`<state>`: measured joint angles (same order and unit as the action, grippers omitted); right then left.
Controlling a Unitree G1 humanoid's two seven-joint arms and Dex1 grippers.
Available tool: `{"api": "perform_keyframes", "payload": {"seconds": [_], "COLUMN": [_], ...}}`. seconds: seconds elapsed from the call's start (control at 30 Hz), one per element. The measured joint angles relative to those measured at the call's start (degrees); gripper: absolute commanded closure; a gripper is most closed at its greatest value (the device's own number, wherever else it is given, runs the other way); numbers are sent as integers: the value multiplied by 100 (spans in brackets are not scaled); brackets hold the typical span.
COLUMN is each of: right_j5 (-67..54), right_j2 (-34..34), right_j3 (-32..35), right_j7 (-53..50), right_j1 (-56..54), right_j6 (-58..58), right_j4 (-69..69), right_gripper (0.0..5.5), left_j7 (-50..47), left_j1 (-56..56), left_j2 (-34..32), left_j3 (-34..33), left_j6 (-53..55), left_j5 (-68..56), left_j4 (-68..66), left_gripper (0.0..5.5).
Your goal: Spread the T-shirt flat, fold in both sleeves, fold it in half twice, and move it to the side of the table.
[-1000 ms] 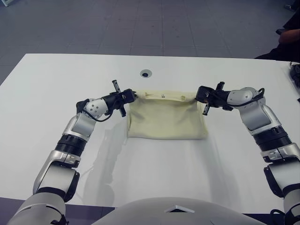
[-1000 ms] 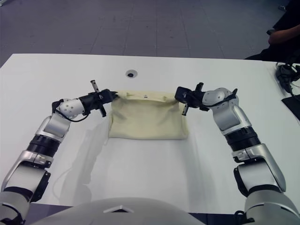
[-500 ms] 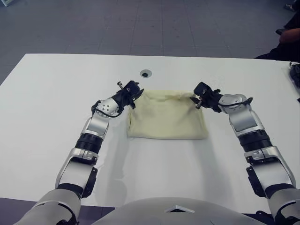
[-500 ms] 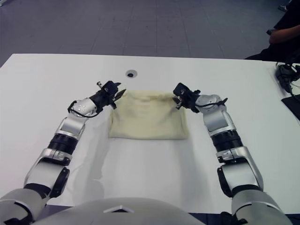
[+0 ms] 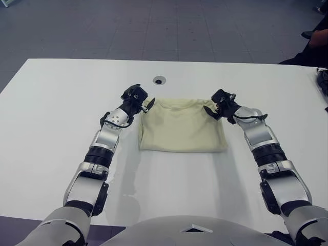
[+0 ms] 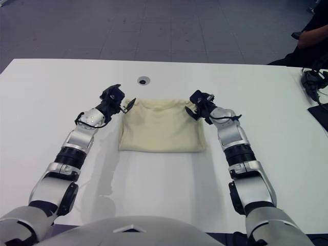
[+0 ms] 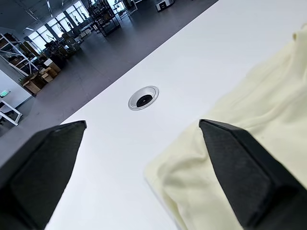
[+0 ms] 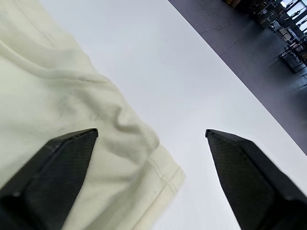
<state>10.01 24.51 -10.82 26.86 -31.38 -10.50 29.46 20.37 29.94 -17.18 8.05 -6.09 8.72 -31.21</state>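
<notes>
White table (image 5: 51, 102), grey tiled floor (image 5: 154, 25) beyond, a cable grommet (image 5: 160, 80) near the far edge. The T-shirt (image 5: 182, 128), a folded cream rectangle, lies flat mid-table. A second ago both arms held its far edge pinched up. Now it's let go: left gripper (image 5: 146, 102) spread wide, empty, at the far left corner; right gripper (image 5: 212, 107) likewise at the far right corner.

folded t-shirt (image 6: 161, 130) on white table (image 6: 51, 92)
</notes>
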Motion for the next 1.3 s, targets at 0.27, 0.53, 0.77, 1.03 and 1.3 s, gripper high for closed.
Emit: {"api": "perform_keyframes", "payload": {"seconds": [0.27,0.53,0.77,1.03,1.3], "right_j5": [789,1193,1312,1474,355], "right_j2": [497,927,1736,3557,4124], "right_j3": [-472,-802,-851,-788,-38], "right_j7": [37,217,1053,2606,3579], "right_j1": [-225,-540,-133,1366,2900], "right_j6": [597,1101,1046,1310,939], "right_j4": [373,874,4,-2561,-5136], "right_gripper": [12,12,12,12,12], "left_j7": [4,-33,-51,-104,-65], "left_j1": [-244,-545,-785,-1023,-1195], "left_j2": [-98,-178,-205,-241,-412], "left_j3": [-244,-433,-474,-531,-428], "left_j6": [52,248,344,506,653], "left_j5": [-111,-210,-210,-201,-35], "left_j4": [624,1153,1441,1908,2253], "left_gripper": [10,10,10,10,10]}}
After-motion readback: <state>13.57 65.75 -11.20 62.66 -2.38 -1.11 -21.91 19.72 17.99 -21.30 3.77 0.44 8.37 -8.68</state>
